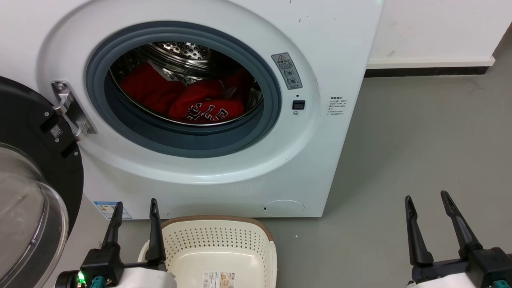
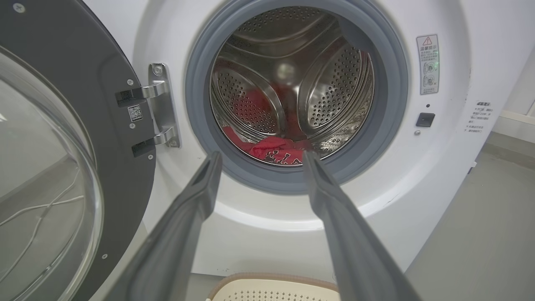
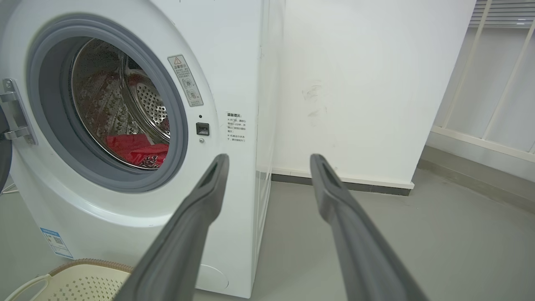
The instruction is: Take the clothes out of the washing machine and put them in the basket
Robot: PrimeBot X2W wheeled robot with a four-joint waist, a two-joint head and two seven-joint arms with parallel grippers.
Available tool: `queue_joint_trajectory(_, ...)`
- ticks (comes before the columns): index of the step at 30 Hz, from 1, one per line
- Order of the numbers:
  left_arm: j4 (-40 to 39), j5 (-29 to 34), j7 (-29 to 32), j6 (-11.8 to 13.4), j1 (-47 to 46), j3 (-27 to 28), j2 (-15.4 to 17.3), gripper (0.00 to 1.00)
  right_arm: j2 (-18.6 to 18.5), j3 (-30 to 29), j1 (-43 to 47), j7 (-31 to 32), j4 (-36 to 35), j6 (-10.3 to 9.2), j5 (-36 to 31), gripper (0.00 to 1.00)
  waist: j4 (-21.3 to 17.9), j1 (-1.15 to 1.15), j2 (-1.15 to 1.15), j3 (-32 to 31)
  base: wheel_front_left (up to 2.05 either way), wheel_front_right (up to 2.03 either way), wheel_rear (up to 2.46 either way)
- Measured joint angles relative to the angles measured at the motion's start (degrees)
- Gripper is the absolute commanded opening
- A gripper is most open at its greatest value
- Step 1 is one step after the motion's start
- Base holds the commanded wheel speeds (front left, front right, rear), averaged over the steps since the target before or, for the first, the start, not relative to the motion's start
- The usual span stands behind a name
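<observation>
Red clothes [image 1: 200,102] lie in washing machine [image 1: 340,60], door [image 1: 24,120] open at 9 o'clock; basket [image 1: 218,240] at 6. Left tool [image 1: 136,203] & right tool [image 1: 426,196] both spread apart, holding nothing.

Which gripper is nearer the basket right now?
Left. The left gripper hovers by the left rim of the basket; the right gripper is far off to its right, over the floor.

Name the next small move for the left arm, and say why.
Probably reach the left gripper forward into the washing machine toward the clothes: its fingers are open and empty, the door is open, and the basket shows none.
</observation>
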Motion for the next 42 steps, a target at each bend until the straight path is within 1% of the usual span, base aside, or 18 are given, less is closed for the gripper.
queue_joint_trajectory(13, 1.26, -0.88, 0.00, -0.03, -0.05, 0.31, 0.00, 1.00, -0.01, 0.14, 0.04, 0.00, 0.35, 0.00, 0.57, 1.00, -0.36, 0.00, 0.00, 0.17, 0.00, 0.00, 0.00)
queue_joint_trajectory(17, 3.05, -1.58, 0.00, -0.71, -1.66, 0.52, -0.01, 1.00, -0.01, 0.42, 0.00, 0.00, 0.32, -0.01, 0.57, 1.00, -0.67, 0.00, 0.00, 0.49, 0.00, 0.00, 0.00)
queue_joint_trajectory(21, 5.27, -0.52, 0.00, -2.75, -6.03, 1.70, -0.02, 1.00, -0.01, 0.92, -1.23, 0.00, -0.25, 0.00, 0.64, 1.00, -1.29, 0.00, 0.00, 2.03, 0.00, 0.00, 0.00)
queue_joint_trajectory(26, 9.92, 0.70, -0.01, -5.58, -14.72, 4.04, 0.67, 1.00, -0.02, 1.23, -4.09, 0.00, -1.07, 0.00, 0.90, 1.00, -2.73, 0.00, 0.00, 5.34, 0.00, 0.00, 0.00)
queue_joint_trajectory(30, 13.27, 0.78, -0.01, -7.00, -22.78, 6.14, 2.92, 1.00, -0.04, 1.90, -6.99, 0.00, -2.23, 0.00, 1.24, 1.00, -4.32, 0.00, 0.00, 8.78, 0.00, 0.00, 0.00)
queue_joint_trajectory(33, 15.59, 1.63, -0.01, -7.58, -28.68, 6.69, 4.86, 1.00, -0.05, 2.13, -9.18, -0.01, -3.22, 0.00, 1.58, 1.00, -5.63, 0.00, 0.00, 11.89, 0.00, 0.00, 0.00)
queue_joint_trajectory(39, 23.29, 3.16, -0.01, -8.13, -40.79, 6.76, 9.80, 1.00, -0.08, 2.11, -12.85, -0.01, -4.81, 0.00, 2.75, 1.00, -8.39, 0.01, 0.00, 18.37, 0.00, 0.00, 0.00)
queue_joint_trajectory(42, 28.78, 3.57, 0.00, -8.61, -46.86, 5.97, 12.56, 1.00, -0.10, 2.27, -14.38, 0.00, -5.57, 0.00, 3.76, 1.00, -9.90, 0.01, 0.00, 21.47, 0.00, 0.00, 0.00)
